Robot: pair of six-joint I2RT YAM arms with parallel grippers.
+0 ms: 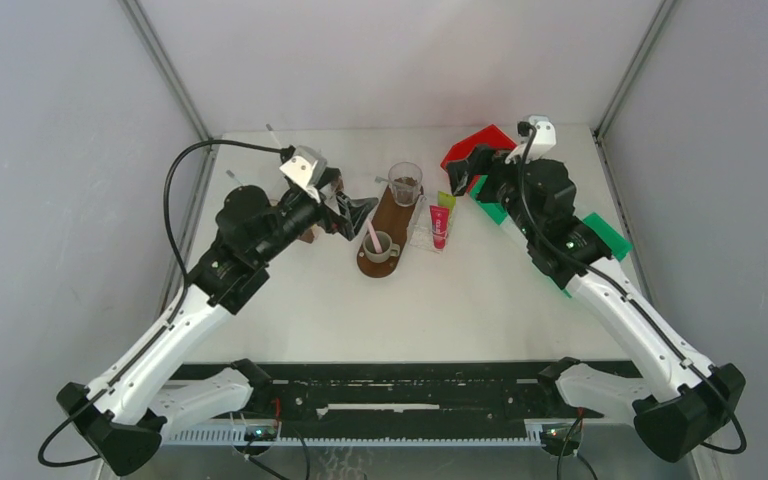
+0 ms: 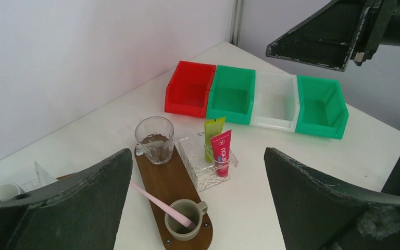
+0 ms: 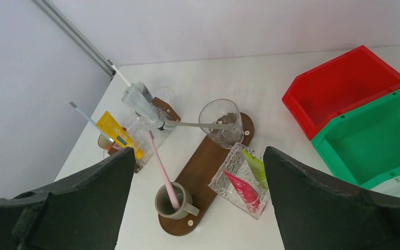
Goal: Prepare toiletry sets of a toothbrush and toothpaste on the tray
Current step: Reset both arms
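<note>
Two squeeze tubes, pink-red toothpaste (image 2: 221, 148) and lime green toothpaste (image 2: 212, 130), lie in a clear textured dish (image 2: 195, 162) beside the oval wooden tray (image 2: 161, 179); left claw (image 1: 358, 215) and right claw (image 1: 467, 168) gape wide.

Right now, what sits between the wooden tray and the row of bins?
A clear dish holding the pink tube and the green tube, right beside the tray; past it, bare table up to the bins. Clearest in the left wrist view.
</note>
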